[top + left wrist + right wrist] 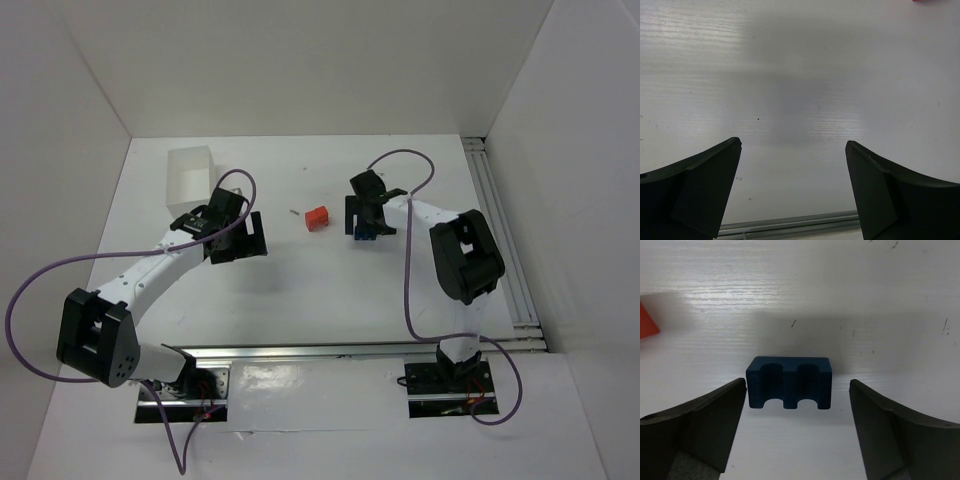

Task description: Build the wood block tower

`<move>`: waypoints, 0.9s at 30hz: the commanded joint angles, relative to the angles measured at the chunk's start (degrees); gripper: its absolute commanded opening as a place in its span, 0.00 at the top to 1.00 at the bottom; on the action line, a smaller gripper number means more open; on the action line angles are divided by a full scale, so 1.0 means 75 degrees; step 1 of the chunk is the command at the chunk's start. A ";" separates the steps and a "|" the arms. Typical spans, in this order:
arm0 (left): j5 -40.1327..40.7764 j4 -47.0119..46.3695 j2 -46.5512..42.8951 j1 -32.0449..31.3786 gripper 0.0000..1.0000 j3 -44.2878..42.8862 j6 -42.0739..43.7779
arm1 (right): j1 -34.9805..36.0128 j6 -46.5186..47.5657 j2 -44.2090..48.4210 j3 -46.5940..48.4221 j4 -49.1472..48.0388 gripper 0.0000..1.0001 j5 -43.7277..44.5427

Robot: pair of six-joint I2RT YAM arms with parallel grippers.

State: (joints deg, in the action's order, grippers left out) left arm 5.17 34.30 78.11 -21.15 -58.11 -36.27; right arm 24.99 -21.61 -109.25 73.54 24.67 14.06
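Wood block tower not started: pieces lie apart, flat on the desk (pixel 300 300), nothing stacked. The blue notched block (pixel 789 382) sits on the desk, partly hidden under the right end effector (pixel 367 225) in the top view, at about 3 o'clock from the red-orange block (pixel 317 219), with a clear gap between them. In the right wrist view the block lies between the two fingers, its two arched notches facing the camera. The jaws are spread wide, wider than the block, and hold nothing. The left end effector (pixel 240 240) hangs over bare desk at about 9 o'clock from the red-orange block, jaws also wide and empty. White box (pixel 190 178) is at roughly 10 o'clock from it, and I can't tell if they touch. Likely step: close on the blue block. Risks: the block is off-centre in the gap, near the 9 o'clock finger (pixel 715 415) and well apart from the 3 o'clock one, so one pad would probably hit first and shove or twist the block before the other arrives. A skewed or shallow pinch on painted wood could slip in the lift. Whether the fingers are low enough to catch the sides is unclear. Later, setting it on the small red-orange block could knock that block, since it sits loose and at an angle.
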 commanded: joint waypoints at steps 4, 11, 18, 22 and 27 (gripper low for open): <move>-0.0021 -0.0039 -0.0102 -0.0028 0.01 -0.0081 -0.0004 | -0.0133 0.0103 -0.0210 0.0132 -0.0418 0.20 -0.0071; -0.0021 -0.0039 -0.0102 -0.0028 0.01 -0.0081 -0.0004 | -0.0133 0.0103 -0.0292 0.0285 -0.0418 0.29 -0.0141; -0.0021 -0.0039 -0.0102 -0.0028 0.01 -0.0081 -0.0004 | 0.0007 0.0267 0.0093 0.0494 -0.0312 0.46 0.0117; 0.0049 -0.0039 -0.0172 -0.0028 0.01 -0.0081 -0.0004 | 0.0171 0.0688 0.0282 0.1080 0.0097 0.46 0.0117; 0.0119 0.0031 -0.0172 -0.0028 0.01 -0.0081 -0.0004 | 0.0405 0.1228 0.0271 0.2273 0.0542 0.46 -0.0409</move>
State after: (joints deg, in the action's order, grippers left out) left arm 5.30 34.30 78.11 -21.17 -58.11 -36.27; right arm 26.52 -15.90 -110.83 84.44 26.70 12.73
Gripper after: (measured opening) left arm 0.990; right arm 0.690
